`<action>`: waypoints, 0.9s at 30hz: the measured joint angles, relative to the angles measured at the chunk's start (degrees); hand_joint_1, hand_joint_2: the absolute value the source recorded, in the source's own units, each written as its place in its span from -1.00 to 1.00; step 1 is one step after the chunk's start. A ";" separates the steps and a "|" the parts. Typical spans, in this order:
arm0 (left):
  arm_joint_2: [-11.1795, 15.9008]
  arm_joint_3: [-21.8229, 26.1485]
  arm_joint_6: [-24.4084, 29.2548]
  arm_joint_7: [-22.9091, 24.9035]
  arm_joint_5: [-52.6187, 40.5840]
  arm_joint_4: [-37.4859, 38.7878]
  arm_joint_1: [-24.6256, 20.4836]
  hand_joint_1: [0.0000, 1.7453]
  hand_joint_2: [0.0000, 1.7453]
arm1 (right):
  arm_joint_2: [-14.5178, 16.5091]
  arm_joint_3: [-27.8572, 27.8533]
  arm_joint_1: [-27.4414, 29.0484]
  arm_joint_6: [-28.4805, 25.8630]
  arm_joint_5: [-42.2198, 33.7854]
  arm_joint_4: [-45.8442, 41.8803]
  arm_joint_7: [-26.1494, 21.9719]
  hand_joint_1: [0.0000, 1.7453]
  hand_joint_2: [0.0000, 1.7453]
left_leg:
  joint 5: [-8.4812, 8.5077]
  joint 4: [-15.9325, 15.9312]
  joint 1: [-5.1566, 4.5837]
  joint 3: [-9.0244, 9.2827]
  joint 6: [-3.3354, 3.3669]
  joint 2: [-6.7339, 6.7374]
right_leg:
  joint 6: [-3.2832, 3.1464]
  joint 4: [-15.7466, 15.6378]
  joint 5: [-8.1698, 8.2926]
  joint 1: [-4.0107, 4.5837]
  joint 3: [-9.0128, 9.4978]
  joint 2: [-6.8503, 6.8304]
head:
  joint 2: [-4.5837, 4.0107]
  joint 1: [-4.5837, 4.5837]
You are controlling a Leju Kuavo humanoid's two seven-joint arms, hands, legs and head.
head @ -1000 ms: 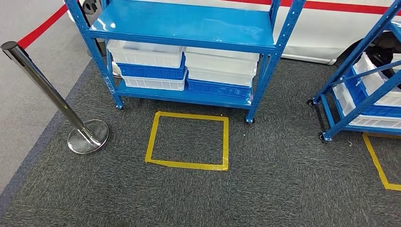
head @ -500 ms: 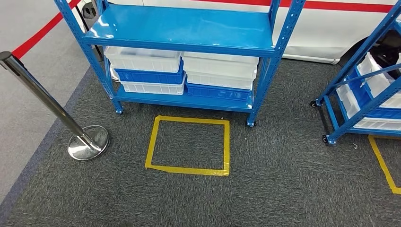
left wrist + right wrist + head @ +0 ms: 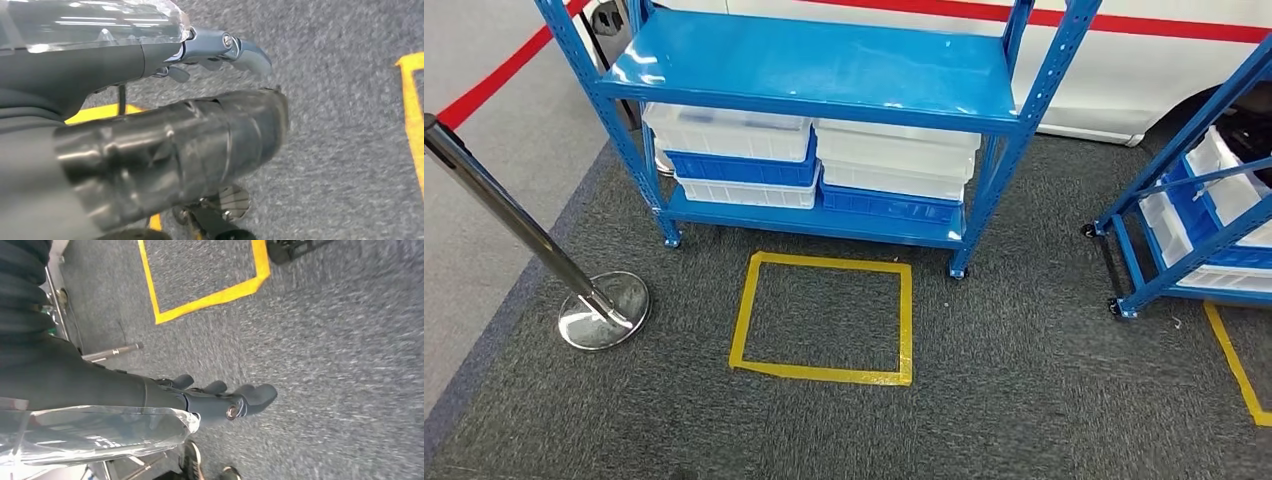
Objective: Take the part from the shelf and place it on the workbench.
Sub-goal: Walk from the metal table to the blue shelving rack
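A blue metal shelf stands straight ahead in the head view, its top board bare. On its lower board sit stacked white bins and blue bins; what they hold is hidden, and I cannot make out a part. My left hand hangs over the grey carpet with its fingers stretched out and nothing in them. My right hand also hangs low above the carpet, fingers extended and apart, holding nothing.
A yellow taped square marks the carpet in front of the shelf. A chrome stanchion with a red belt stands at the left. A second blue shelf with bins is at the right, and a white vehicle is behind.
The whole picture has barely changed: the shelf, taped square and stanchion sit in about the same places, only slightly lower. Nothing on the shelf has moved.
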 joint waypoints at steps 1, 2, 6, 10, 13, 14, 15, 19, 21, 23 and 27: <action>0.00 0.01 0.01 0.00 -0.01 0.00 -0.07 -1.00 -1.00 | 0.00 -0.02 0.05 0.00 0.00 0.01 0.00 -1.00 1.00 | -0.24 -0.09 -0.02 0.33 0.29 0.02 | 0.12 3.65 -1.38 -0.03 -2.05 -0.02 | 0.00 0.04; 0.00 0.01 0.01 0.00 -0.01 0.00 -0.12 -1.00 -1.00 | 0.00 -0.03 0.06 0.01 0.00 0.01 0.00 -1.00 1.00 | -0.52 -0.11 -0.09 0.59 0.49 0.05 | 0.21 7.87 -2.88 -0.03 -4.70 -0.01 | 0.01 0.04; 0.01 0.02 0.01 0.02 0.01 0.00 0.02 -1.00 -1.00 | 0.01 -0.07 0.29 0.07 0.03 0.03 0.00 -1.00 1.00 | -2.00 -0.11 -0.33 2.52 0.51 -0.14 | -0.08 11.22 0.68 0.05 -9.56 -0.01 | -0.01 0.05; -0.05 0.05 0.01 0.00 0.04 0.02 -0.10 -1.00 -1.00 | -0.04 -0.13 0.29 0.10 0.22 0.03 0.00 -1.00 1.00 | -3.45 -0.33 -0.47 4.15 -0.21 -0.15 | -1.62 -0.68 7.27 0.88 -5.38 -0.04 | -0.01 0.05; -0.11 0.08 0.03 -0.01 0.09 0.02 -0.22 -1.00 -1.00 | -0.06 -0.14 0.21 0.10 0.43 0.03 0.00 -1.00 1.00 | -3.87 -1.02 -0.46 4.74 -1.08 -0.02 | -2.24 -1.96 6.74 0.97 -4.58 -0.02 | 0.01 0.03; -0.12 0.08 0.05 -0.01 0.09 0.02 -0.22 -1.00 -1.00 | -0.05 -0.15 0.28 0.11 0.48 0.03 0.00 -1.00 1.00 | -4.23 -0.76 -0.48 4.87 -1.36 0.00 | -2.47 -2.52 6.74 0.76 -4.03 -0.04 | 0.01 0.04; -0.13 0.08 0.09 -0.01 0.10 0.02 -0.23 -1.00 -1.00 | -0.04 -0.15 0.34 0.14 0.51 0.03 0.00 -1.00 1.00 | -5.03 0.50 -0.51 4.43 -1.59 0.01 | -2.70 -3.09 6.78 0.54 -3.45 -0.12 | 0.01 0.02; -0.05 0.10 0.16 0.02 0.17 0.02 -0.15 -1.00 -1.00 | 0.03 -0.16 0.35 0.37 0.52 0.03 0.00 -1.00 1.00 | -9.34 13.26 -0.42 -3.17 -2.36 0.03 | -3.44 -3.64 6.05 0.42 -2.07 -0.23 | -0.01 -0.02; 0.00 0.11 0.12 0.03 0.19 0.02 -0.04 -1.00 -1.00 | 0.04 -0.16 0.35 0.56 0.52 0.03 0.00 -1.00 1.00 | -6.77 13.55 -0.32 -4.78 -2.58 0.04 | -3.32 -3.58 5.28 0.40 -1.12 -0.08 | -0.01 -0.03; 0.07 0.14 0.09 0.03 0.19 0.02 0.01 -1.00 -1.00 | 0.04 -0.17 0.41 0.73 0.52 0.03 0.00 -1.00 1.00 | -1.51 6.92 -0.19 -2.84 -2.48 0.10 | -2.93 -3.43 4.27 0.38 0.00 -0.02 | -0.01 0.00; 0.10 0.27 0.14 0.06 0.10 0.02 -0.11 -1.00 -1.00 | 0.04 -0.19 0.18 0.74 0.55 0.03 0.00 -1.00 1.00 | 0.27 0.32 -0.58 -0.23 -1.21 0.02 | -1.68 -3.01 2.95 0.71 0.37 0.05 | -0.01 0.02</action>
